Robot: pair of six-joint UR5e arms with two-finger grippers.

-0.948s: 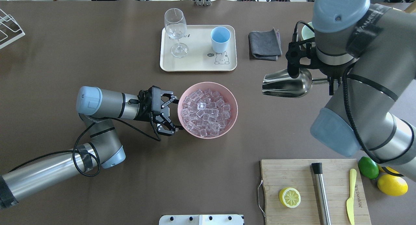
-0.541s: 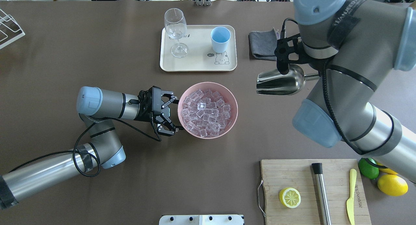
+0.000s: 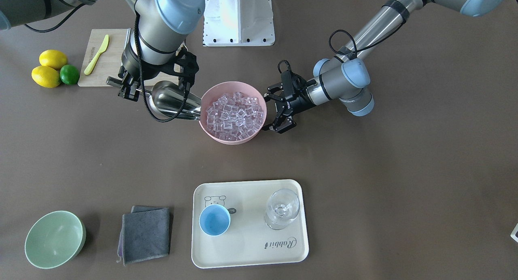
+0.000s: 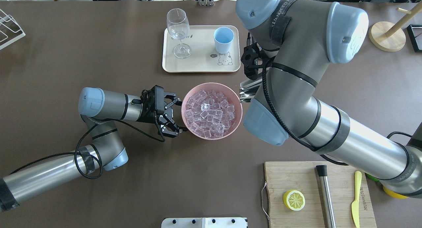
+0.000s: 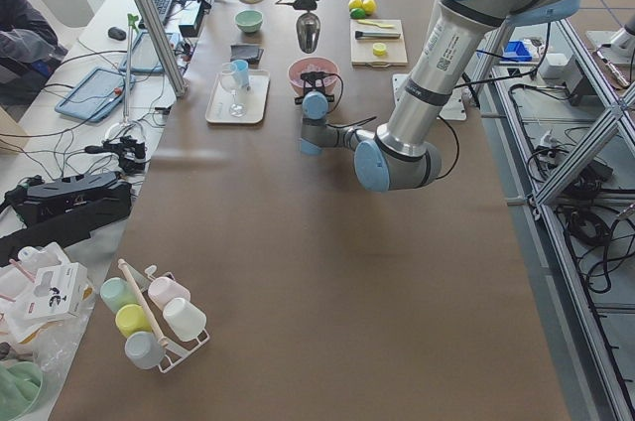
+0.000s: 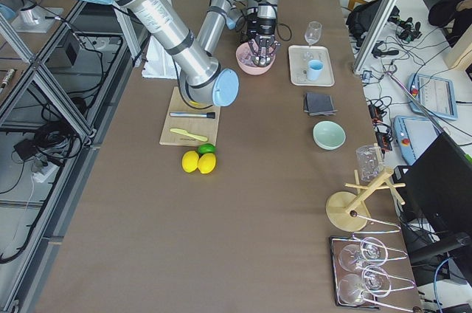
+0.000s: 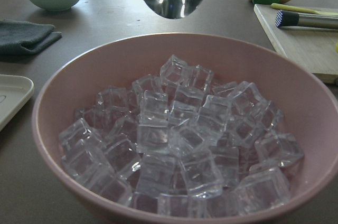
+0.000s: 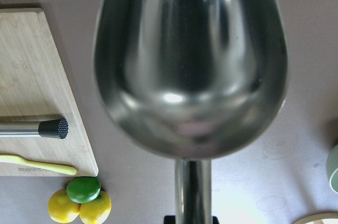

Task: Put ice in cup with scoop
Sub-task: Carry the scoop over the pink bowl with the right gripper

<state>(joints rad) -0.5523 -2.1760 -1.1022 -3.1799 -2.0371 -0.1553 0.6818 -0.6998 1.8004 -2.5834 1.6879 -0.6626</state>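
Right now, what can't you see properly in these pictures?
Scoop: overhead view, the right arm covers all but its mouth.
Pale green bowl and grey cloth: overhead view, hidden behind that arm.
Right pincer: right wrist view, the bottom edge cuts off its grip on the scoop handle.
Ice: left side view, too small to tell cubes apart.
Left pincer: no view settles whether it touches the pink bowl.

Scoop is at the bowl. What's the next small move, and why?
Probably tip the scoop mouth-down into the ice. The scoop is empty, its lip hangs at the pink bowl rim, and the cup holds nothing yet.
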